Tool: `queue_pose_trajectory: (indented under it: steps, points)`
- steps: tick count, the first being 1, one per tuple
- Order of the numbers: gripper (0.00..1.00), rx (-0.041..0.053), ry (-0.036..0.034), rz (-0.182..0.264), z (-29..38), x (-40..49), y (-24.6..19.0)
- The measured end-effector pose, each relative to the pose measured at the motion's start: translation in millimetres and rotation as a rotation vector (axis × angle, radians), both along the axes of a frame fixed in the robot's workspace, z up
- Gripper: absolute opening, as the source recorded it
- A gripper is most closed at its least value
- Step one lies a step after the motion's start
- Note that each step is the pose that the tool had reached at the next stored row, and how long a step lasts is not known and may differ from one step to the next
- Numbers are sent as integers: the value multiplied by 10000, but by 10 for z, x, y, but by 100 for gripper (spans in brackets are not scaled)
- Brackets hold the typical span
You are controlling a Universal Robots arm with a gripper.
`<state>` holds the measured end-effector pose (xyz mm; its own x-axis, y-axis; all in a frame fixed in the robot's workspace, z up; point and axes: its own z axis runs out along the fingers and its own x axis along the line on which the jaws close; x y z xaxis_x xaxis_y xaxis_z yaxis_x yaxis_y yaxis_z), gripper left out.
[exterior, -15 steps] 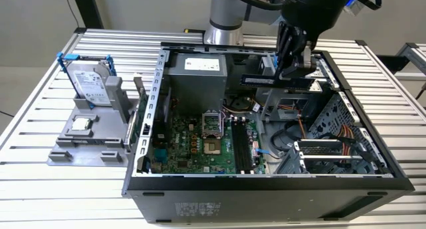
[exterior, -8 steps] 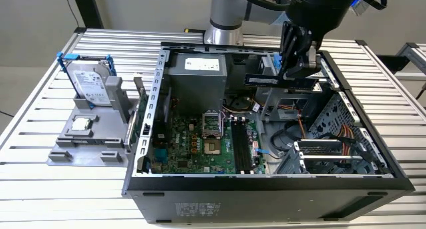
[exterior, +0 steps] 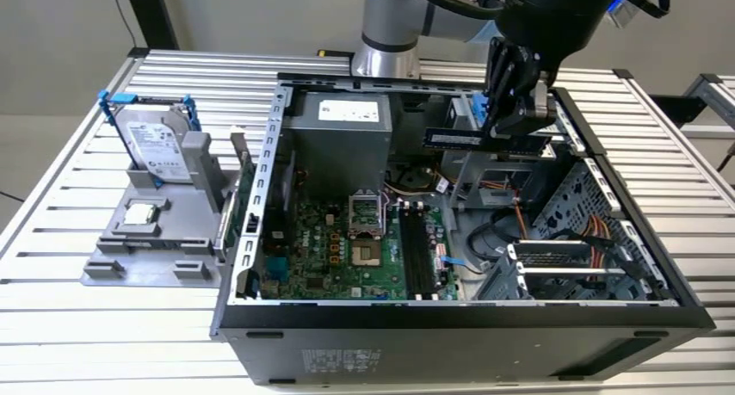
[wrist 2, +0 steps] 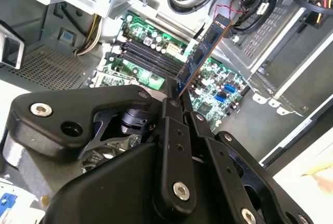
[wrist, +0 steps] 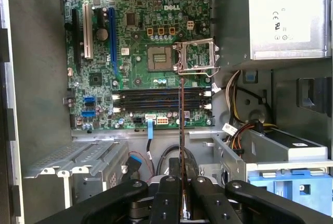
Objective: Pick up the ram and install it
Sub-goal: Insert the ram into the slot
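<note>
Slatted aluminium table (exterior: pixel 69 343) bearing an open black computer case (exterior: pixel 460 339); black gripper (exterior: pixel 514 124) clamped on the thin dark blue-green ram stick (exterior: pixel 460 138), held level above the case interior, apart from the green motherboard (exterior: pixel 322 249) and its long black slots (exterior: pixel 414 253).

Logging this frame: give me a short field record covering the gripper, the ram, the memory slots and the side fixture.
gripper: gripper shut on the ram, above the open computer case
ram: held in the air, clear of the motherboard, not seated
memory slots: long black slots, look empty
side fixture: grey fixture outside the case at the exterior view's left, holding an upright hard drive and a square chip
</note>
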<state>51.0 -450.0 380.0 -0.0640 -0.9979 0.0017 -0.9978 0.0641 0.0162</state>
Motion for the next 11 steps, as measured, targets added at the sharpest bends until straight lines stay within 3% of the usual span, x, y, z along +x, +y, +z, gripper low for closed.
queue_pose_trajectory:
  steps: [11]
  points:
    - [0,-1,-1,-199,0,0,0]
